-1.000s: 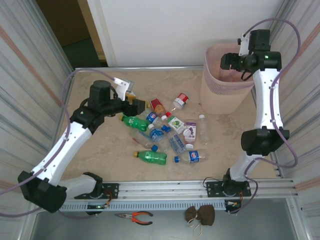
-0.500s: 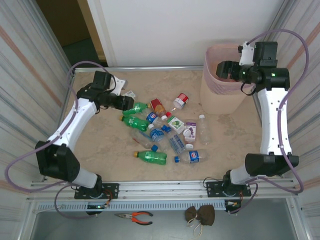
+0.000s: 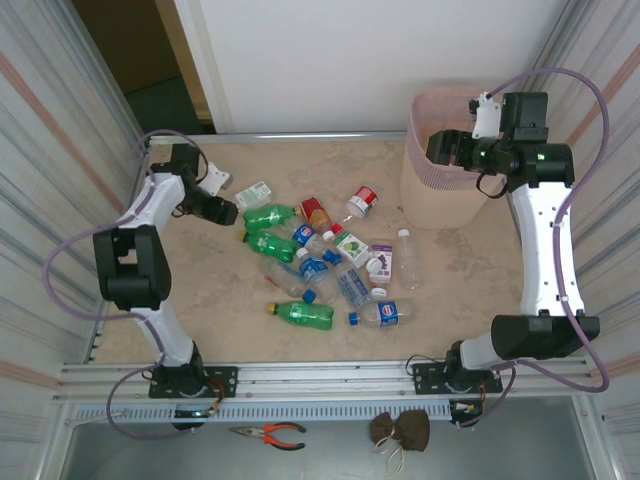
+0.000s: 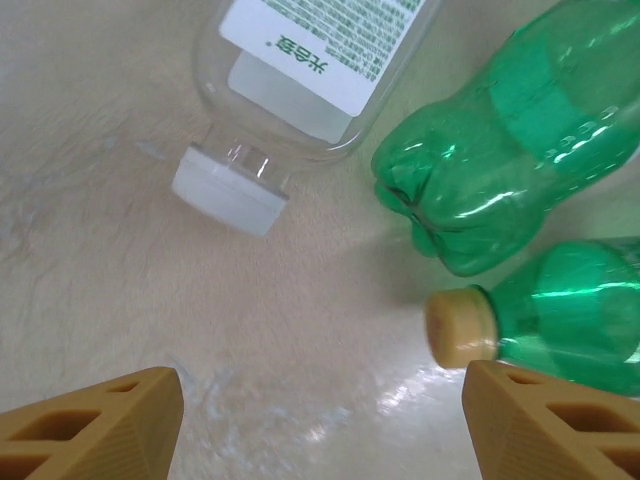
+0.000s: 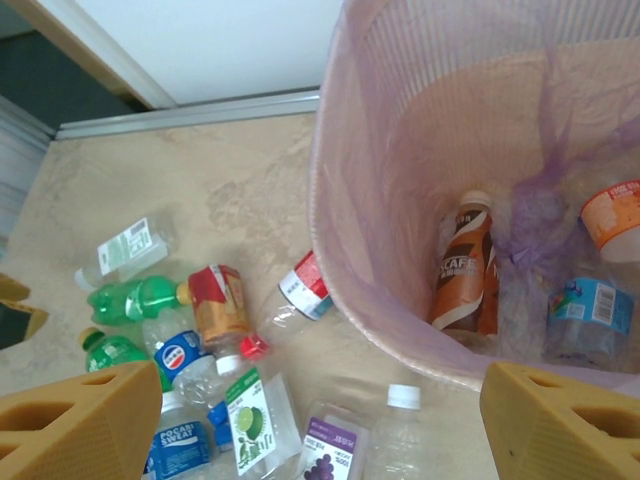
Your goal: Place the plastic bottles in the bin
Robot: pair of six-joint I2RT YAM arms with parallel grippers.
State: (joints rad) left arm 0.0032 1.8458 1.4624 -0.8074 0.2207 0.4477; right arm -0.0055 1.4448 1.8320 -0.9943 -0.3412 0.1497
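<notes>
Ideally the left pincer (image 4: 320, 410), spread wide with nothing in it, would drop over one bottle's body and close across its width, not on a slippery cap. The clear white-capped bottle (image 4: 300, 60) lay just ahead of it on the bench (image 4: 120, 280). Two green bottles (image 4: 520, 140) lay beside that, the nearer one's tan cap close to the pincer. The right pincer (image 3: 437, 148) hung spread, apparently empty, above the bin (image 3: 430, 200), which held several bottles.

Roughly seventeen bottles (image 3: 300, 314), one bin (image 3: 430, 205)
</notes>
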